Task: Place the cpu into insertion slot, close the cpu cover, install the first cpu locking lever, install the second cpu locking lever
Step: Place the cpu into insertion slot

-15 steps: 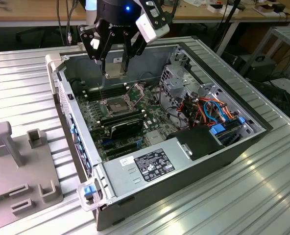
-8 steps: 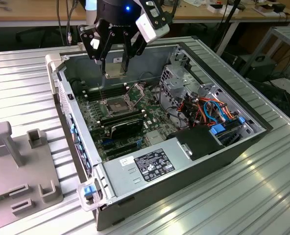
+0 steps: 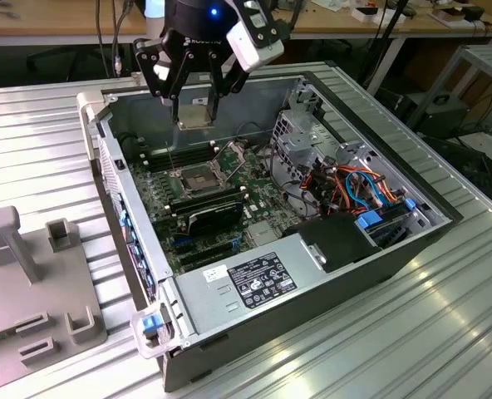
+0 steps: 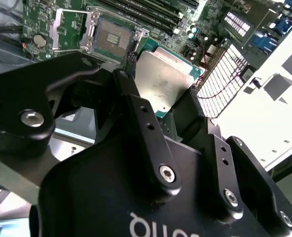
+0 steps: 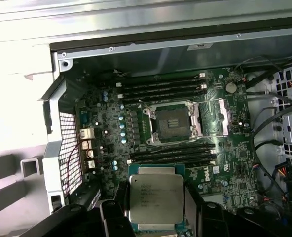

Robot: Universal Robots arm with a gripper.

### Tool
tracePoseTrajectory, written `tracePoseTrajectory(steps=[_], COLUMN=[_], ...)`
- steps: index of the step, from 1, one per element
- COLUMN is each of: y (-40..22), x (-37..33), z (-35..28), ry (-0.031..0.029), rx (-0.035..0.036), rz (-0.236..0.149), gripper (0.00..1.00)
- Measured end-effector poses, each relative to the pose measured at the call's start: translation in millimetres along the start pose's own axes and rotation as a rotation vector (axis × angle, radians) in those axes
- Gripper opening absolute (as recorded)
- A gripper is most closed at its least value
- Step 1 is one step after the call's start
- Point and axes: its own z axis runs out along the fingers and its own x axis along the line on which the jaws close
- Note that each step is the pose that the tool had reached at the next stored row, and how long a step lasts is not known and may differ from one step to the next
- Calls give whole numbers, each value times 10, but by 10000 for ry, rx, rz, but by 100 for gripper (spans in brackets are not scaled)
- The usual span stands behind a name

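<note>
Gripper (image 3: 194, 106) hung at upper middle of exterior view, pointed straight down. Black fingers (image 3: 168, 75) clamped chip (image 3: 194, 116) from two sides. Arm cropped above.

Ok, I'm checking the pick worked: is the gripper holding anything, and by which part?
Yes: the gripper holds the cpu, pinched between its fingers by two opposite side edges, with the metal top left bare.

You see dull silvery metal on the cpu (image 5: 156, 200), matt black on the gripper (image 4: 157, 85), and ribbed bright metal on the table (image 3: 445, 332).
</note>
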Motion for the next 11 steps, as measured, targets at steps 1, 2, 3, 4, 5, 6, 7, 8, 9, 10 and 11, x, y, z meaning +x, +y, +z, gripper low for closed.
tracePoseTrajectory(steps=[1, 2, 3, 4, 5, 6, 7, 8, 9, 10, 11], y=[1, 2, 2, 3, 3, 3, 3, 3, 3, 3, 3], x=[-5, -12, -12, -12, -13, -13, -13, -13, -13, -13, -13], z=[1, 2, 2, 2, 2, 2, 2, 2, 2, 2, 3], ry=[-4, -9, -10, -10, -10, -11, -11, -11, -11, -11, -13], rx=[3, 5, 6, 6, 6, 6, 5, 6, 6, 6, 6], rz=[88, 199, 222, 222, 224, 225, 227, 228, 231, 242, 258], gripper=[55, 55, 55, 55, 55, 55, 55, 55, 55, 55, 55])
